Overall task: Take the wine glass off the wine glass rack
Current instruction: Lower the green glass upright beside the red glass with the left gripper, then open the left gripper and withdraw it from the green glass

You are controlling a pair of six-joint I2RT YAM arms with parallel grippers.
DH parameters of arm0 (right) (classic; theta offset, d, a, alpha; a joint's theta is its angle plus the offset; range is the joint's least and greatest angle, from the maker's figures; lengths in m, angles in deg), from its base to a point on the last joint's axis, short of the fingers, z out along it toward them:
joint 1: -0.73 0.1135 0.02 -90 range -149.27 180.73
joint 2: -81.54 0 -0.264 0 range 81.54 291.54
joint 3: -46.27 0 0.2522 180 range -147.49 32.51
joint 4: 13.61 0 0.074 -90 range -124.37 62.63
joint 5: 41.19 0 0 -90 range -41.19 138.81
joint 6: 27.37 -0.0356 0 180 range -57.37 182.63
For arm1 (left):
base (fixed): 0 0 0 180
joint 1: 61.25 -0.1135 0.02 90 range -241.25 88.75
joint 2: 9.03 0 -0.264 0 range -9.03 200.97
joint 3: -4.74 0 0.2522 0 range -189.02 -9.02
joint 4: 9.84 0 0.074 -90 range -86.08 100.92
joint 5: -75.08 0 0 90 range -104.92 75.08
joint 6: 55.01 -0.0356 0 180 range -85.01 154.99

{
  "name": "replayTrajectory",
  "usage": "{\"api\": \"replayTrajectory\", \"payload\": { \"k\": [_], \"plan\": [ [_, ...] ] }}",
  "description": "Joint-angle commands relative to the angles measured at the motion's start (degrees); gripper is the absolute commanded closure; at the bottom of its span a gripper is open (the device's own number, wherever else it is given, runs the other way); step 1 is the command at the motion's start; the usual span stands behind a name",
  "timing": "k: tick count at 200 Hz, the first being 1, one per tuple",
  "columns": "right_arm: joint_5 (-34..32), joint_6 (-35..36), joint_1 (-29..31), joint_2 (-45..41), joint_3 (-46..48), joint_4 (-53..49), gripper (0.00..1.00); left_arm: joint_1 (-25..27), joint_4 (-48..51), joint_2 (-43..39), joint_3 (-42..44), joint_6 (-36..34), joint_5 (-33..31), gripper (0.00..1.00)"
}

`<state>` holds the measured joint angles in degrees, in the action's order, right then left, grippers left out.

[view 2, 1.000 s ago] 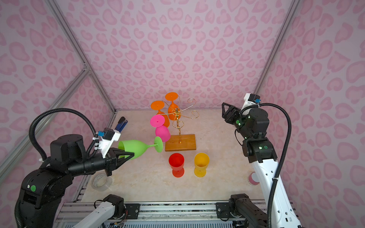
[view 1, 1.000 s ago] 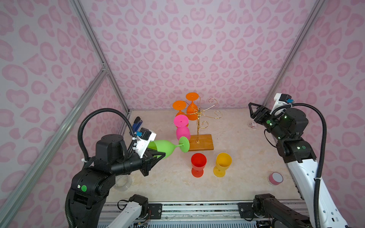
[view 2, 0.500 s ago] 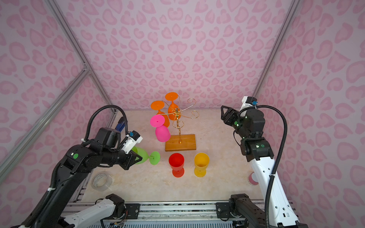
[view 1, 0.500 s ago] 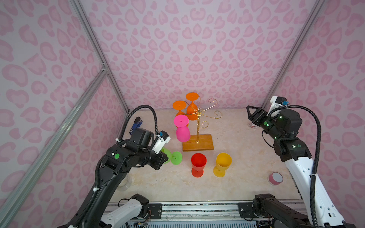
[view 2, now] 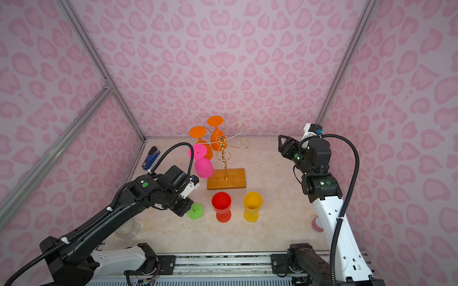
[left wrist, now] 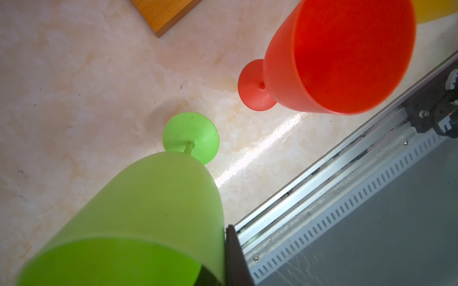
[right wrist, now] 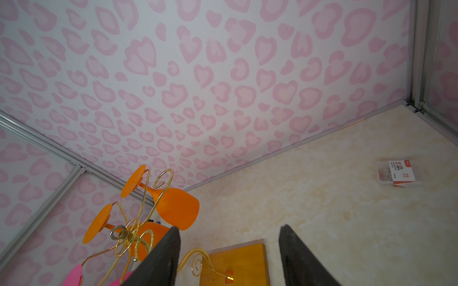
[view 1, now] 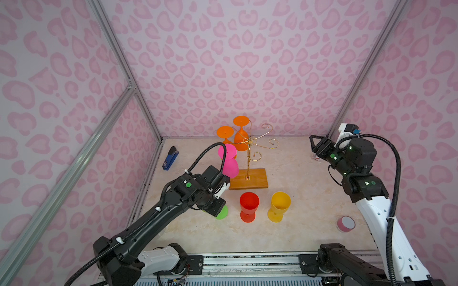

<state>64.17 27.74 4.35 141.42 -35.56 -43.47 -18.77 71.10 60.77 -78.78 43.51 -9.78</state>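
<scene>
Lime-green plastic wine glass (left wrist: 148, 210) is held near upright, foot down, lower left of the gold-wire wine glass rack (view 1: 257, 179) at centre frame, rim clamped by the left gripper (left wrist: 224, 265); right gripper (right wrist: 229, 227), far right, gapes empty.

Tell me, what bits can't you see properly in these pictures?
The green glass: in both top views the left arm covers its cup, so only the foot shows.
The yellow glass: in the left wrist view, the picture's edge cuts off most of it.
The pink glass: in the right wrist view, the picture's edge cuts it off.
The small box: in the right wrist view, its print is too small to read.
</scene>
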Motion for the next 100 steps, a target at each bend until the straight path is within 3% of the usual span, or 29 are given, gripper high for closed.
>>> {"api": "replayTrajectory", "payload": {
  "k": [1, 100],
  "plan": [
    [1.0, -0.3, -0.1, 0.1, 0.4, 1.6, 0.36, 0.9, -4.0, 0.8, 0.1, 2.7, -1.4, 0.98],
    [1.8, -0.3, -1.6, -0.9, 1.5, 1.3, 0.36, 3.1, -3.6, 3.5, 0.8, 4.4, -3.0, 0.98]
  ]
}}
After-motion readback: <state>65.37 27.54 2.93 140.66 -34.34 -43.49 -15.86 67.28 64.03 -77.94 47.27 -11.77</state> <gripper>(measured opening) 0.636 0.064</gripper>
